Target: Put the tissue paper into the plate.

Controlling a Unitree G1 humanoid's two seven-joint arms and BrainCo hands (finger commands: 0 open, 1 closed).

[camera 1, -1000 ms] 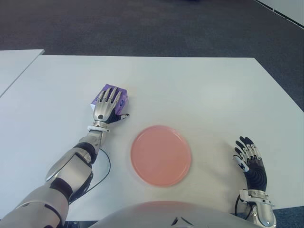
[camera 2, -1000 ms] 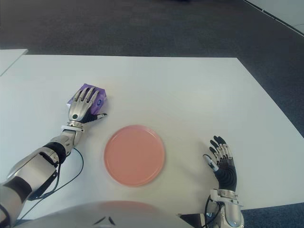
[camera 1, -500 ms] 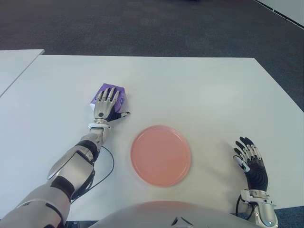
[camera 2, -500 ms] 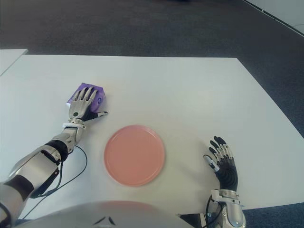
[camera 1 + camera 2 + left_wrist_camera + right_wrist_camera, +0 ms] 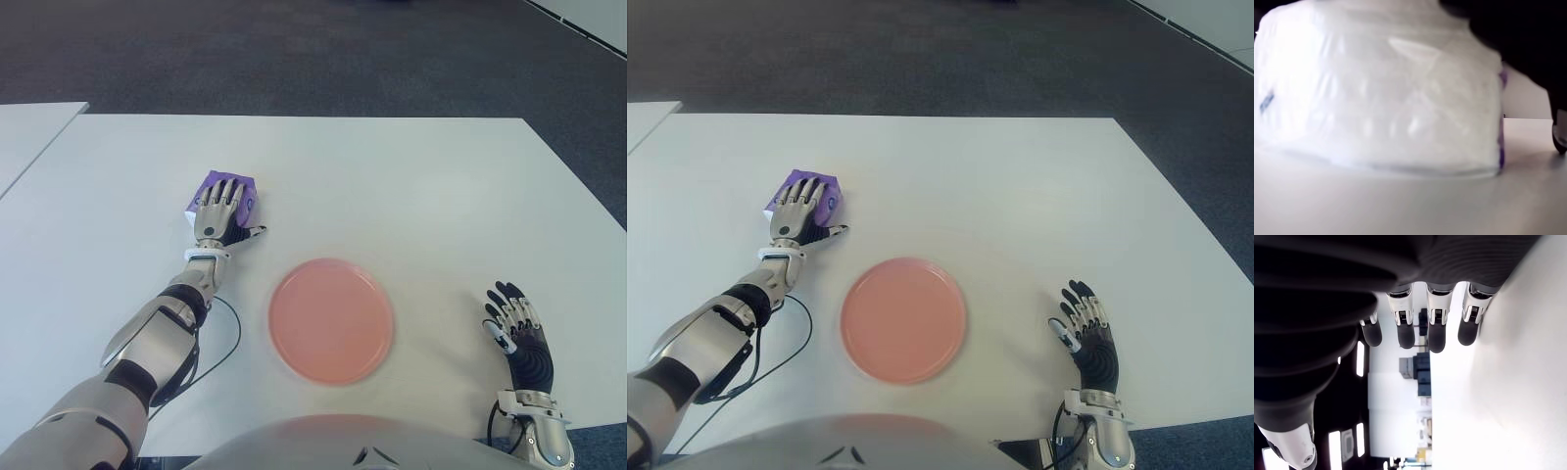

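The tissue paper pack [image 5: 220, 179], purple-wrapped, lies on the white table [image 5: 411, 196] to the far left of the round pink plate [image 5: 332, 320]. My left hand [image 5: 223, 211] sits on top of the pack with its fingers stretched flat over it and the thumb splayed toward the plate. The pack [image 5: 1381, 93] fills the left wrist view, still flat on the tabletop, with one dark fingertip [image 5: 1559, 132] at the edge. My right hand [image 5: 514, 323] shows at the near right of the plate, fingers [image 5: 1436, 335] straight and holding nothing.
The plate holds nothing. A second white table [image 5: 29, 132] adjoins at the far left. Dark carpet [image 5: 294, 49] lies beyond the far table edge. A black cable [image 5: 220, 338] loops beside my left forearm.
My left hand has slid a little farther from me, and the pack has turned and shifted slightly with it. The plate and my right hand have stayed put.
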